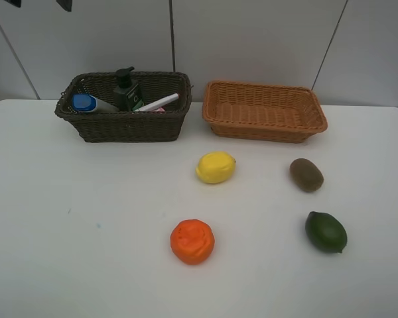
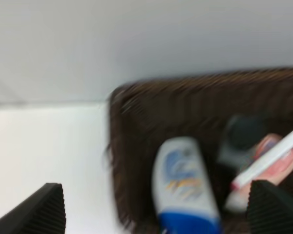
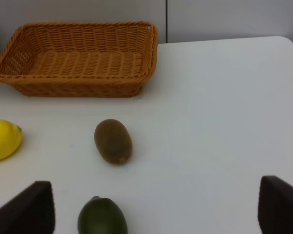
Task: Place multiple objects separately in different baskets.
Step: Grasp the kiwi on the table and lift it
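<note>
- Pale wall panels stood behind a white surface (image 1: 66,232), where the orange-tan basket (image 1: 265,130) sat with nothing in it. Every place below is given from that basket.
- Just beside it, with a narrow gap between them, stood the dark brown basket (image 1: 123,127). It held the blue-capped spray bottle (image 1: 84,103), the dark green pump bottle (image 1: 127,93) and the white marker (image 1: 158,102). The small pink bottle (image 2: 278,163) showed under the marker in the blurred left wrist view.
- All four fruits lay outside the orange-tan basket, in front of it.
- The lemon (image 1: 215,167) lay near the corner closest to the dark basket, and the kiwi (image 1: 306,175) lay near the opposite end.
- The orange (image 1: 192,241) lay farther out beyond the lemon, and the lime (image 1: 326,232) beyond the kiwi.
- The left end effector (image 2: 156,209) hung over the dark brown basket, spread wide and gripping nothing.
- The right end effector (image 3: 155,207) was also spread wide and empty, out in front of the orange-tan basket on the kiwi and lime side.
- By the look of it, the bottles and marker were sorted and the fruit step was in hand, with no fruit placed yet.
- The next move likely called for the right end effector to lower over the lime or kiwi and close across the fruit's narrow width. It would then lift the fruit over the rim and release it inside the orange-tan basket. A nudged round fruit might roll.
</note>
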`<state>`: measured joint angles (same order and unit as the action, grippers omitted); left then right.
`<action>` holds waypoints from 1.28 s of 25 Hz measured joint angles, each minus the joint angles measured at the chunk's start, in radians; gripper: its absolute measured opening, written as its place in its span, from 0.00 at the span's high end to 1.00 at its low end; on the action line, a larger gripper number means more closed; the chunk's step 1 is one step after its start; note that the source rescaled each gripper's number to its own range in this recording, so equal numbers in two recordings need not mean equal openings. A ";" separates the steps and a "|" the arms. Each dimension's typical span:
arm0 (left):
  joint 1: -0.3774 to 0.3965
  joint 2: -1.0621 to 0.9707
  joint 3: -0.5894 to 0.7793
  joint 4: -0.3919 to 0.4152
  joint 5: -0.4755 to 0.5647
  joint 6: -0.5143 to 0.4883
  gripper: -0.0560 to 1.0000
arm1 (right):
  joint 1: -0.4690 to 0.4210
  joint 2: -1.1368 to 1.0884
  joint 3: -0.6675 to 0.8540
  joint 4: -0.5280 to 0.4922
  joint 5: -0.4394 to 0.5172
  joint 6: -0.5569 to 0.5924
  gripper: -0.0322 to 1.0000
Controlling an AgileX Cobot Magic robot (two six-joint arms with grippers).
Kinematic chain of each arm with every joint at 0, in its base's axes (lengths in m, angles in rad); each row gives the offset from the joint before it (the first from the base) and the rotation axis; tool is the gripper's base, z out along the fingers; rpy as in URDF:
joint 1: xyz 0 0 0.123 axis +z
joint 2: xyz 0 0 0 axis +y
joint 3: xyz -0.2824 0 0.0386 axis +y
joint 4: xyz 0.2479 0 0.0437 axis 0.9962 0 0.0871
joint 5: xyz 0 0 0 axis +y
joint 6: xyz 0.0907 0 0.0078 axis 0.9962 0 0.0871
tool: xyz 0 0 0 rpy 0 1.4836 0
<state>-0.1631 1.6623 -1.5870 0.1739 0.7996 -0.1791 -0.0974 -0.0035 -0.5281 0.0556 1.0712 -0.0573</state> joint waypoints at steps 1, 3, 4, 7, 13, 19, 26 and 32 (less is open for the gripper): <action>0.009 -0.047 0.043 0.000 0.015 0.001 0.03 | 0.000 0.000 0.000 0.000 0.000 0.000 0.04; 0.002 -0.146 0.133 -0.006 0.039 0.019 0.03 | 0.000 0.000 0.000 0.000 0.000 0.000 0.04; -0.006 -0.207 0.188 -0.010 0.044 0.023 0.03 | 0.000 0.000 0.000 0.000 0.000 0.000 0.04; -0.019 -0.396 0.357 -0.028 0.052 0.016 0.03 | 0.000 0.000 0.000 0.000 0.000 0.000 0.04; -0.019 -0.779 0.699 -0.054 0.097 0.011 0.03 | 0.000 0.000 0.000 0.000 0.000 0.000 0.04; -0.019 -1.205 0.926 -0.091 0.161 0.011 0.03 | 0.000 0.000 0.000 0.000 0.000 0.000 0.04; -0.019 -1.551 1.052 -0.097 0.214 0.018 0.03 | 0.000 0.000 0.000 0.000 0.000 0.000 0.04; -0.019 -1.668 1.057 -0.140 0.294 0.104 0.03 | 0.000 0.000 0.000 0.000 0.000 0.000 0.04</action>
<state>-0.1817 -0.0055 -0.5297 0.0343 1.0935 -0.0751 -0.0974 -0.0035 -0.5281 0.0556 1.0712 -0.0573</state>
